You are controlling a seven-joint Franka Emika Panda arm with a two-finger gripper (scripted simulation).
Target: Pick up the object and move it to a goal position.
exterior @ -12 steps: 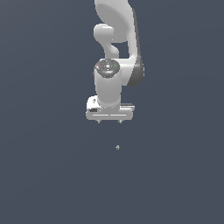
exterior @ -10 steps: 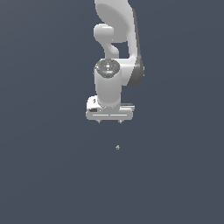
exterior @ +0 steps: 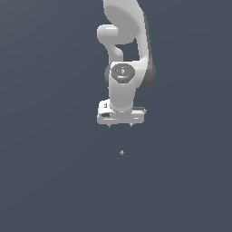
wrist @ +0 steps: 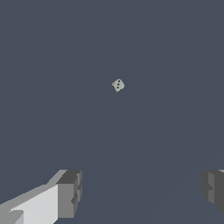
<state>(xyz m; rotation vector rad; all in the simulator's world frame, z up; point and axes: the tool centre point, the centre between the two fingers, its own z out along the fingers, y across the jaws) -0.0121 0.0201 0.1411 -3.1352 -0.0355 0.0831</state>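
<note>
Trouble, if it comes, will come from size: the object [exterior: 121, 152] is a tiny pale speck lying on the dark floor, well apart from the gripper [exterior: 120, 125] hanging above it with its fingers [wrist: 69, 193] spread wide and empty. A descent slightly off line could close on nothing, or nudge the speck so it rolls away.

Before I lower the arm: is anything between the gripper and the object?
Nothing: both views show only bare dark floor between the open gripper and the object.
</note>
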